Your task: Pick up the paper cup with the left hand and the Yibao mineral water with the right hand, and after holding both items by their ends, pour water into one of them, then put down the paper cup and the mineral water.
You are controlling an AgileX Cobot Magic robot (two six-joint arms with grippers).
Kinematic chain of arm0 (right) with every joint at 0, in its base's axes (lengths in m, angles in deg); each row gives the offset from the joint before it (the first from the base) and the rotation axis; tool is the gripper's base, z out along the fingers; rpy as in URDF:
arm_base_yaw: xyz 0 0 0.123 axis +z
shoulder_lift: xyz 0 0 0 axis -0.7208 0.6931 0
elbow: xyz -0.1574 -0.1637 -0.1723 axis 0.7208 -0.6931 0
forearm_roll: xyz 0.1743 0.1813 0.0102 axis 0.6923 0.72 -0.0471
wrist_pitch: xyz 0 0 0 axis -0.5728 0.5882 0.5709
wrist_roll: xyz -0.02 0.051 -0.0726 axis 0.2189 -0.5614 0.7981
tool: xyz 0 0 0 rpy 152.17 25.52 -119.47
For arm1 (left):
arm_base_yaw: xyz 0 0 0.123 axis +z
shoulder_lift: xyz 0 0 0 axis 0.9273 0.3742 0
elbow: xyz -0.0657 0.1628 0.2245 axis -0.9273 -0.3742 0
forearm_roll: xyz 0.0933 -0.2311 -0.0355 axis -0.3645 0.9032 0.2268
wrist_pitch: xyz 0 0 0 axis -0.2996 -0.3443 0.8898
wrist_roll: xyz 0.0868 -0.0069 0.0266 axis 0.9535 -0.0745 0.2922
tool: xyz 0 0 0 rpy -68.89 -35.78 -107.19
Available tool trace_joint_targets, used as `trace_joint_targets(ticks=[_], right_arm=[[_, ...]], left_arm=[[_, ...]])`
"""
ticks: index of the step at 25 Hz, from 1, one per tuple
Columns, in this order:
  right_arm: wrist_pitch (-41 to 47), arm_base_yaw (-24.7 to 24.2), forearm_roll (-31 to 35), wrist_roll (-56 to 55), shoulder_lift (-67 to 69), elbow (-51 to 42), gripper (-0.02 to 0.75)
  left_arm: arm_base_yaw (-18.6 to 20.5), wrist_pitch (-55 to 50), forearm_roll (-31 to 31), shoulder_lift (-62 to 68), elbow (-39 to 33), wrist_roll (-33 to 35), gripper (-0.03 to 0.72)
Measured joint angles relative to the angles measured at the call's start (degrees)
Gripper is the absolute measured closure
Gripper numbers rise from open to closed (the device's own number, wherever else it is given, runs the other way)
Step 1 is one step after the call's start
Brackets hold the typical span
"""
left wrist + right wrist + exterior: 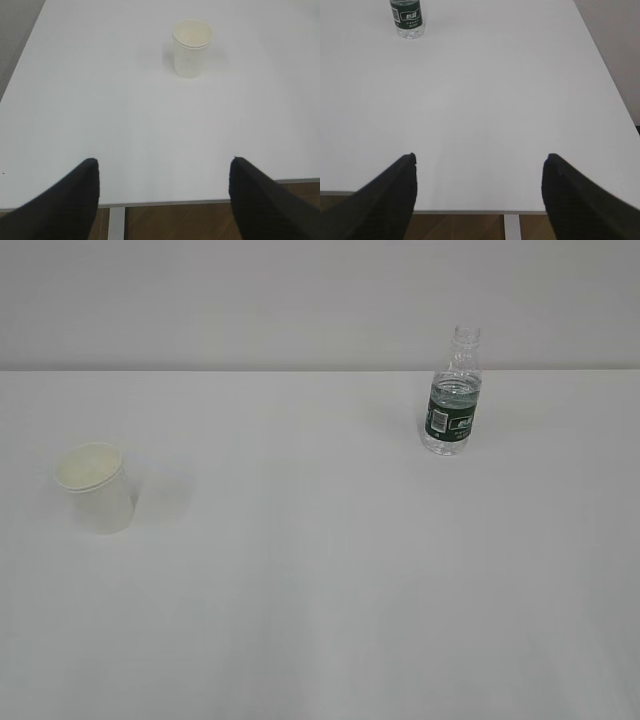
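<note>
The white paper cup (96, 487) stands upright on the left of the white table, and shows far ahead in the left wrist view (191, 47). The Yibao mineral water bottle (453, 392), clear with a dark green label and no cap, stands upright at the back right; its lower part shows at the top left of the right wrist view (406, 18). My left gripper (164, 167) is open and empty above the table's near edge, far short of the cup. My right gripper (479, 162) is open and empty, far short of the bottle. Neither arm shows in the exterior view.
The white table (330, 580) carries only the cup and the bottle. Its near edge (175, 202) and a grey leg over brown floor show in both wrist views. The table's left edge (22, 55) and right edge (610, 75) are in sight.
</note>
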State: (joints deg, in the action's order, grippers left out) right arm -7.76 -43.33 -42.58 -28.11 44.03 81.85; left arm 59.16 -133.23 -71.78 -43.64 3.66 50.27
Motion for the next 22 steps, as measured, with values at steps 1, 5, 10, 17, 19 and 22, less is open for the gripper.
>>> trace_joint_targets(ticks=[1,5,10,17,19,22], right_arm=[[0.0,0.0,0.0,0.0,0.0,0.0,0.15],[0.0,0.0,0.0,0.0,0.0,0.0,0.15],[0.0,0.0,0.0,0.0,0.0,0.0,0.15],[0.0,0.0,0.0,0.0,0.0,0.0,0.15],[0.0,0.0,0.0,0.0,0.0,0.0,0.15],[0.0,0.0,0.0,0.0,0.0,0.0,0.15]], left_arm=[[0.0,0.0,0.0,0.0,0.0,0.0,0.114],[0.0,0.0,0.0,0.0,0.0,0.0,0.114],[0.0,0.0,0.0,0.0,0.0,0.0,0.115],[0.0,0.0,0.0,0.0,0.0,0.0,0.115],[0.0,0.0,0.0,0.0,0.0,0.0,0.115],[0.0,0.0,0.0,0.0,0.0,0.0,0.115]])
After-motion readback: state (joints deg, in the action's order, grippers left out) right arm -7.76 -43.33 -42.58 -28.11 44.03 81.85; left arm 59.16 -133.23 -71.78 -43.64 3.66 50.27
